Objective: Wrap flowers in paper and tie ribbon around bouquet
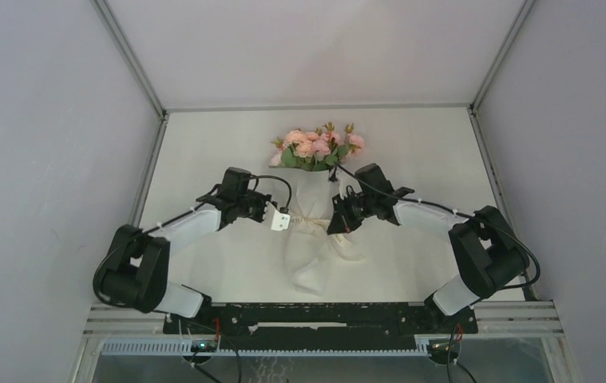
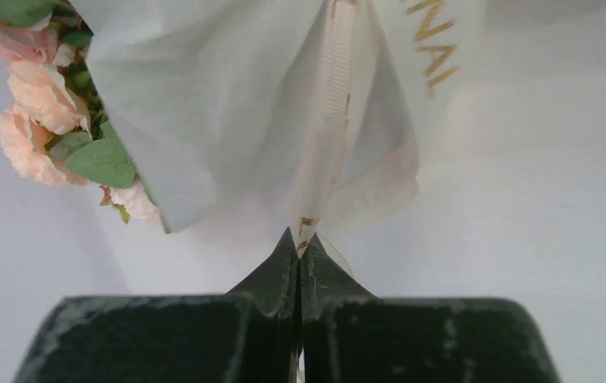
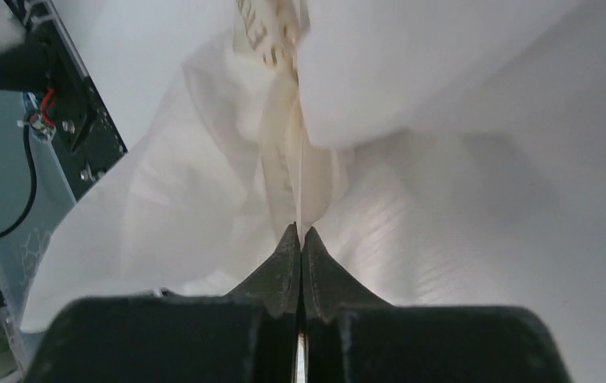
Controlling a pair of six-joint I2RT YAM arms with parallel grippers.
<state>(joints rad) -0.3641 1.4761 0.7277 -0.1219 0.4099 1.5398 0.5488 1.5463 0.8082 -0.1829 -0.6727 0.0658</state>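
Observation:
The bouquet lies in the middle of the table: pale pink flowers (image 1: 315, 144) at the far end, white paper (image 1: 313, 255) in a cone pinched at its middle. A cream ribbon (image 1: 306, 219) crosses that pinch. My left gripper (image 1: 277, 219) is at the cone's left side and shut on one ribbon end (image 2: 333, 112), which carries gold letters. Flowers (image 2: 40, 104) and paper (image 2: 219, 96) fill the left wrist view above the left gripper (image 2: 299, 239). My right gripper (image 1: 336, 226) (image 3: 299, 233) is at the cone's right side, shut on the other ribbon strand (image 3: 283, 152), against creased paper (image 3: 459, 231).
Grey enclosure walls (image 1: 52, 144) stand close on both sides and behind. The black base rail (image 1: 315, 317) runs along the near edge, seen with wires (image 3: 40, 112) in the right wrist view. White tabletop (image 1: 427, 152) lies around the bouquet.

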